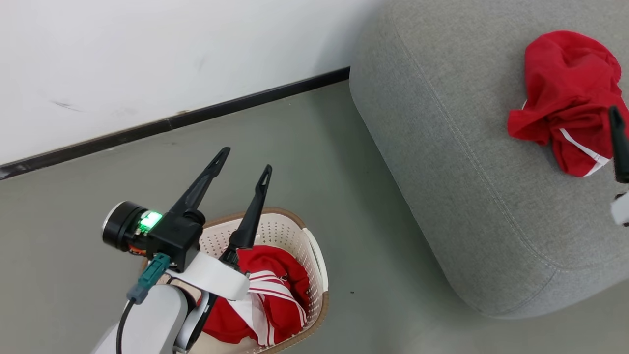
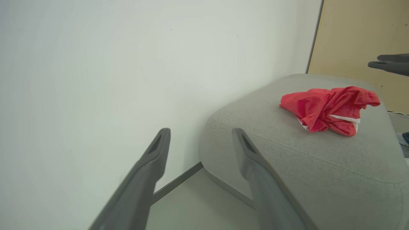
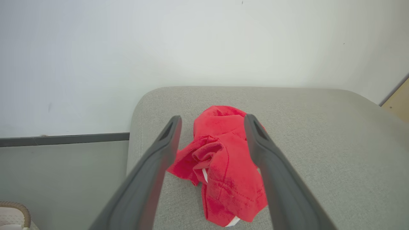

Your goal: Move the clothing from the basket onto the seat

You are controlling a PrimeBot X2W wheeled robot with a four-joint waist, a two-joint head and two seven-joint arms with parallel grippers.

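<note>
On the floor stands the cream basket (image 1: 314,255) with red, white-striped clothing (image 1: 277,290) heaped inside. My left gripper (image 1: 245,160) hovers open above the basket's far rim, its fingers empty and pointing toward the wall (image 2: 201,131). Another crumpled piece of red clothing (image 1: 565,93) lies on the grey seat (image 1: 442,147), also visible in the left wrist view (image 2: 329,108). My right gripper (image 3: 213,118) is open above that piece (image 3: 223,166), holding nothing. One finger (image 1: 618,142) of it shows at the head view's right edge.
A white wall (image 1: 147,59) with a black baseboard (image 1: 196,115) runs behind the grey floor (image 1: 344,196). A tan panel (image 2: 361,38) stands past the seat. The basket's rim (image 3: 14,209) peeks into the right wrist view's lower left corner.
</note>
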